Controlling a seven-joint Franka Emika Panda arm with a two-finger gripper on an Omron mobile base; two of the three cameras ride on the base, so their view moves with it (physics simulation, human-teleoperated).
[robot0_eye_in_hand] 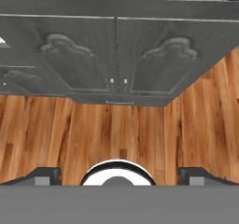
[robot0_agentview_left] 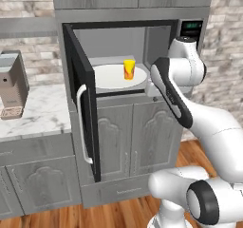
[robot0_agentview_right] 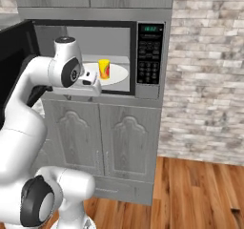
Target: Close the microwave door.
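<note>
Grey carved cabinets and a stone wall frame the microwave (robot0_agentview_left: 142,56), its door wide open.
Swung out to the left, the microwave door (robot0_agentview_left: 85,103) shows its white handle (robot0_agentview_left: 81,125); a yellow cup (robot0_agentview_left: 129,69) stands on the turntable (robot0_agentview_left: 118,77). From the hand view the tool (robot0_eye_in_hand: 119,175) points down at the wood floor (robot0_eye_in_hand: 93,134), fingertips spread apart, pinching nothing.
</note>
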